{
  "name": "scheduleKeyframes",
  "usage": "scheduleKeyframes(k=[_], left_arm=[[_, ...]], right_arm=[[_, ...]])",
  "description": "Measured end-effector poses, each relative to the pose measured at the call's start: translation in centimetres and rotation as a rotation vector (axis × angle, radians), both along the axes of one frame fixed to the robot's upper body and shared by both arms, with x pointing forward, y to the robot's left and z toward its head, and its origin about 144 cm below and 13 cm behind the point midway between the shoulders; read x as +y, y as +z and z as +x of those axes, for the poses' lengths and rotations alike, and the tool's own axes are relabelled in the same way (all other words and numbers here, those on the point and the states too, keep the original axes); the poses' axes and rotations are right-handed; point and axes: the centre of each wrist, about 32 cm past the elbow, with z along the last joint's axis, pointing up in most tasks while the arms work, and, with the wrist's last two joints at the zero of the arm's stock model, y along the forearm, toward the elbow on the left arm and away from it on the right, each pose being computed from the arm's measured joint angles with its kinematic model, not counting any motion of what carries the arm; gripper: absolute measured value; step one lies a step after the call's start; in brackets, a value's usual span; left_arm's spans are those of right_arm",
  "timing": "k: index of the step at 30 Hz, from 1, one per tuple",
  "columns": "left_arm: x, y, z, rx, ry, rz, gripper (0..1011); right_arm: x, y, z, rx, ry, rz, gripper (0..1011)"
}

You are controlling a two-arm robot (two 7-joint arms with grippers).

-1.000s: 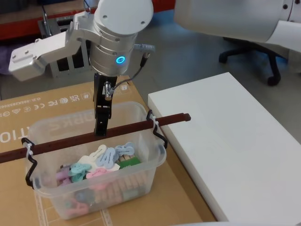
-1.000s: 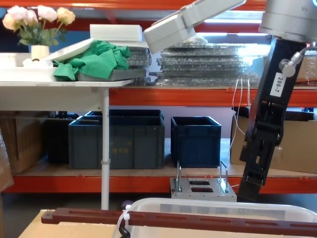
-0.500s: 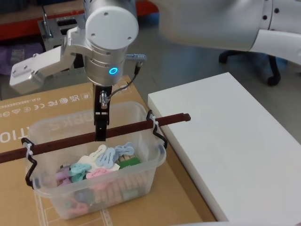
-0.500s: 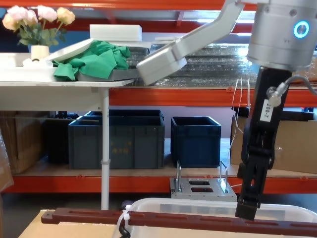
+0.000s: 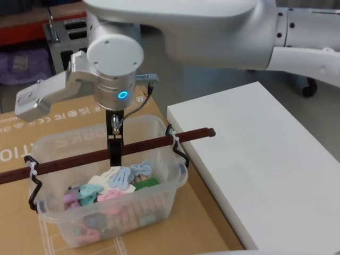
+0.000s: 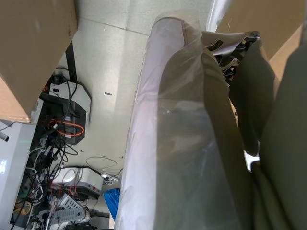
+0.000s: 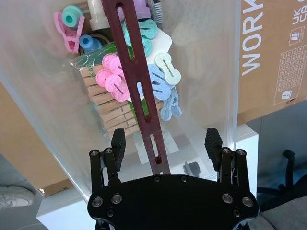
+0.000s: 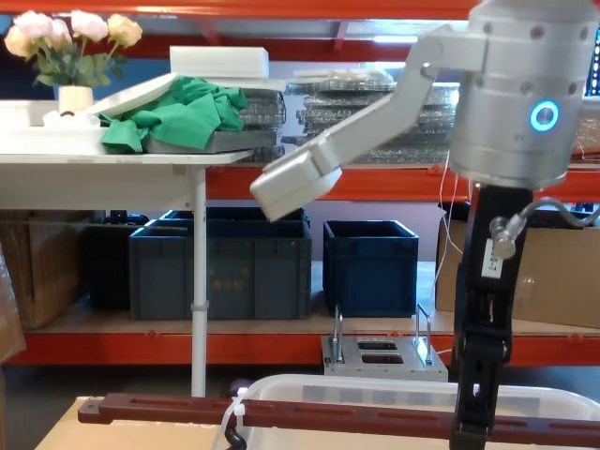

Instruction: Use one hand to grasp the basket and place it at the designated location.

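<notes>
The basket (image 5: 172, 178) is a translucent white tub of pastel clothes pegs, standing on a cardboard box. Its dark reddish-brown bar handle (image 5: 154, 142) is zip-tied across the rim. My right gripper (image 5: 113, 158) hangs straight down from the silver arm with the blue ring, over the middle of the bar. In the right wrist view the right gripper (image 7: 165, 143) is open, with the bar handle (image 7: 136, 81) running between its two fingers (image 7: 118, 143) and touching neither. In the chest view the gripper (image 8: 472, 429) reaches down to the bar (image 8: 281, 412) above the basket rim (image 8: 375, 384).
A thick white slab (image 5: 265, 159) lies right of the basket. The cardboard box (image 5: 53, 114) stretches left and behind it. Across the room stand dark blue crates (image 8: 225, 262) on a low shelf and a white table (image 8: 103, 164) with a green cloth.
The right arm has come lower and turned at the wrist. Its gripper tip has dropped from above the bar handle to level with it.
</notes>
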Motion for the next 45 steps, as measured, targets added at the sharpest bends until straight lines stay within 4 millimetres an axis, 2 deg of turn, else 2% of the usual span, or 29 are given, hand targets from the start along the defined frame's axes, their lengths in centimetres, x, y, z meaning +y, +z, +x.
scheduleKeyframes(k=[18, 23, 33, 41, 45], left_arm=[[0.0, 0.0, 0.0, 0.0, 0.0, 0.0, 0], [0.0, 0.0, 0.0, 0.0, 0.0, 0.0, 0], [0.0, 0.0, 0.0, 0.0, 0.0, 0.0, 0], [0.0, 0.0, 0.0, 0.0, 0.0, 0.0, 0], [0.0, 0.0, 0.0, 0.0, 0.0, 0.0, 0]], right_arm=[[0.6, -1.3, 0.4, 0.01, 0.018, -0.019, 1001], [1.5, -3.2, 0.2, 0.029, 0.035, -0.058, 1001], [2.0, -5.0, 0.5, 0.056, 0.021, -0.08, 1001], [2.3, -5.5, 0.8, 0.068, 0.007, -0.089, 1001], [2.3, -5.6, 0.8, 0.07, 0.001, -0.093, 912]])
